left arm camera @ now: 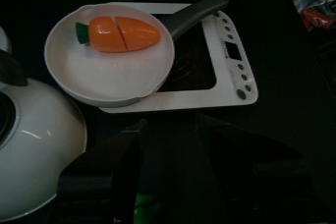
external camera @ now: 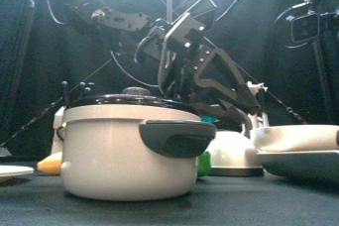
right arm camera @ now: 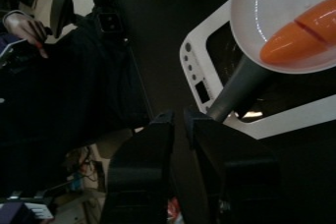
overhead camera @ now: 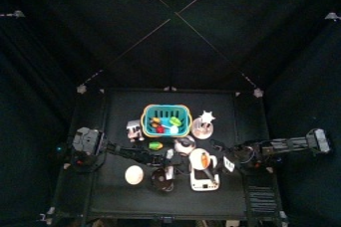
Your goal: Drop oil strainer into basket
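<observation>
Locating oil strainer: not surely identifiable; pale item [overhead camera: 204, 121] just beside teal basket [overhead camera: 166, 119], rear-middle of bench, a candidate. Right hand [right arm camera: 184, 130] near saucepan handle [right arm camera: 243, 85]; jaws open, how far and whether moving untellable, nothing seen held. Advised: release only squarely above basket's mouth.

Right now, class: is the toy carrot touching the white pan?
Touching. The left wrist view shows the carrot lying inside the white pan, resting on its floor.

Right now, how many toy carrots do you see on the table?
1. The carrot lies in the white pan, which sits on the white tray. Others may be hidden behind the pot.
</observation>
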Motion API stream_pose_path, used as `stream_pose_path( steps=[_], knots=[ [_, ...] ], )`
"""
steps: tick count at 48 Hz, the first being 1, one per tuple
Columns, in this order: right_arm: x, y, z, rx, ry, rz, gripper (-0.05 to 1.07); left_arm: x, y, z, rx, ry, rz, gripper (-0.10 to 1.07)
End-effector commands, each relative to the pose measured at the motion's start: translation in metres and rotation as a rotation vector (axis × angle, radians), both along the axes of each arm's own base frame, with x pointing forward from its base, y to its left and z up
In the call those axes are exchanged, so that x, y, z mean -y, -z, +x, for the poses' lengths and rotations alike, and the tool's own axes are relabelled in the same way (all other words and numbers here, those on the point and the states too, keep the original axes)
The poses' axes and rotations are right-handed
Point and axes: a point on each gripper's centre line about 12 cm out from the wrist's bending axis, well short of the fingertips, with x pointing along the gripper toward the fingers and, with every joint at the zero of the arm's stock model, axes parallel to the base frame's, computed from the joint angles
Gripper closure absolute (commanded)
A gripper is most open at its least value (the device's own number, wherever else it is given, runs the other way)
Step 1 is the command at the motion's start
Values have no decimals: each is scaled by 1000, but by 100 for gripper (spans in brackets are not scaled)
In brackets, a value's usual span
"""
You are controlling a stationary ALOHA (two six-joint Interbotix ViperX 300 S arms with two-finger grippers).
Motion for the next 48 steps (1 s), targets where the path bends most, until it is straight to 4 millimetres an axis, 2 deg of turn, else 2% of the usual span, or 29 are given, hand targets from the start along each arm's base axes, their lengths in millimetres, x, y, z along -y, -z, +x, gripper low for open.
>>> stream_pose_path(
  steps=[1,7,11,22,30,40,48],
  knots=[
    [8,-21,4,-22,7,-117,36,-7,-19,1,53,-15,-1,15],
    [23,-46,-7,-119,122,-215,35,-10,-20,-3,54,-18,2,15],
    [20,-50,-13,-150,183,-204,34,-10,-19,-6,49,-16,6,15],
    [-21,-19,-3,-132,185,-109,32,-14,-17,-16,57,-10,28,15],
    [-42,1,8,-163,201,-157,30,-17,-22,-21,74,-16,29,15],
    [-58,12,16,-178,238,-203,12,-18,-23,-23,77,-19,28,15],
    [-61,25,14,-223,261,-288,0,-18,-22,-24,75,-20,28,15]
  ],
)
